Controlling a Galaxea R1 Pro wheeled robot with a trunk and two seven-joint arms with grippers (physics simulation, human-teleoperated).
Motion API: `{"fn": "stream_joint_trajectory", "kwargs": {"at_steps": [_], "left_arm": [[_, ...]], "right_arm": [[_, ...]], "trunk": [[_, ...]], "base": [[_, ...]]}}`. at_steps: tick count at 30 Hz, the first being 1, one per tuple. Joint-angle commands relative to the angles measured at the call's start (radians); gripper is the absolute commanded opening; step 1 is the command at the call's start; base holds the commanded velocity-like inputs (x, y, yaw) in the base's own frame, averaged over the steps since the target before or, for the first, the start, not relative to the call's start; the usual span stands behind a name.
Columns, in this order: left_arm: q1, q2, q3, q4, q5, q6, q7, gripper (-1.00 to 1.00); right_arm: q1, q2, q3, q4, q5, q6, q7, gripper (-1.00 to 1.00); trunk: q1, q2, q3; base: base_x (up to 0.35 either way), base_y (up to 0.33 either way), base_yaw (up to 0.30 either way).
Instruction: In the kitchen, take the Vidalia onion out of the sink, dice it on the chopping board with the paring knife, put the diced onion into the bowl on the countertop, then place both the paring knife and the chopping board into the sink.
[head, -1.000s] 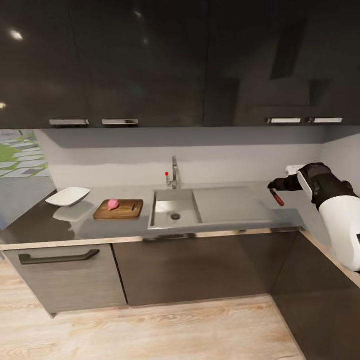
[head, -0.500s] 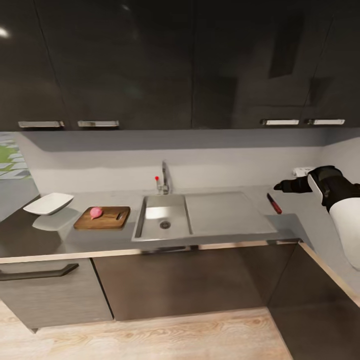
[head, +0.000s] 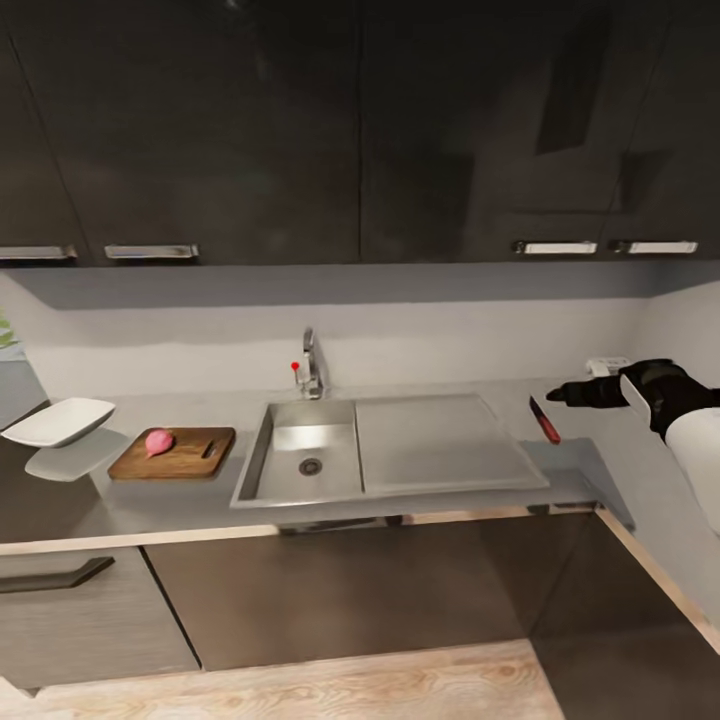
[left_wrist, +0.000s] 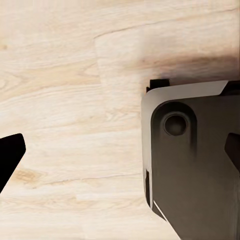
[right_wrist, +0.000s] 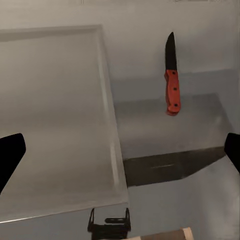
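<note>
- The right hand (head: 556, 394) hangs over the far right end of the tabletop (head: 180, 500), its dark fingers spread apart and holding nothing; its two fingertips (right_wrist: 10, 157) show wide apart at the edges of the right wrist view.
- The left hand (left_wrist: 120, 155) points down at the pale wooden floor (left_wrist: 65, 100) beside the robot's dark base (left_wrist: 195, 160), fingers parted and empty.
- The paring knife (head: 545, 420) lies flat on the tabletop just beside the right edge of the drainboard, near the right hand but apart from it; its red handle points toward the front edge, its dark blade toward the wall.
- The Vidalia onion (head: 158, 441) rests on the left part of the chopping board (head: 190, 458), left of the sink (head: 330, 478).
- A short dark mark on the board's right side is too small to make out.
- The bowl (head: 58, 421) sits at the far left, near the board but not touching it.
- The sink basin holds nothing but its drain; the tap (head: 310, 365) with its red knob stands behind it.
</note>
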Motion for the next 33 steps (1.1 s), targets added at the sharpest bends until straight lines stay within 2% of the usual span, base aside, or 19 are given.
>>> {"fn": "stream_joint_trajectory", "kwargs": {"at_steps": [1,9,18,25,29,33], "left_arm": [[-0.002,0.0,-0.009,0.004,0.01,-0.007,0.0,1.0],[-0.001,0.0,-0.009,0.004,0.01,-0.007,-0.001,1.0],[-0.001,0.0,-0.009,0.004,0.01,-0.007,-0.001,1.0],[-0.001,0.0,-0.009,0.004,0.01,-0.007,-0.001,1.0],[-0.001,0.0,-0.009,0.004,0.01,-0.007,-0.001,1.0],[-0.001,0.001,-0.009,0.004,0.01,-0.007,-0.001,1.0]], "right_arm": [[-0.001,-0.001,0.002,-0.003,0.011,0.004,0.008,1.0],[-0.001,-0.012,0.004,-0.009,0.012,0.007,0.006,1.0],[-0.001,-0.018,0.006,-0.004,0.013,0.007,0.005,1.0],[0.0,-0.019,0.005,0.005,0.03,0.006,0.001,1.0],[0.001,-0.043,0.004,0.015,0.032,0.002,0.006,1.0],[0.001,-0.049,0.004,0.038,0.032,-0.001,0.008,1.0]], "trunk": [[0.001,-0.002,-0.002],[0.001,-0.002,-0.002],[0.001,-0.002,-0.002],[0.001,-0.002,-0.002],[0.001,-0.002,-0.002],[0.001,-0.002,-0.002]], "base": [[0.234,-0.013,0.0],[0.219,-0.003,0.0],[0.029,0.0,0.0],[0.0,0.0,0.0],[0.0,0.0,0.0],[0.0,0.0,0.0]]}}
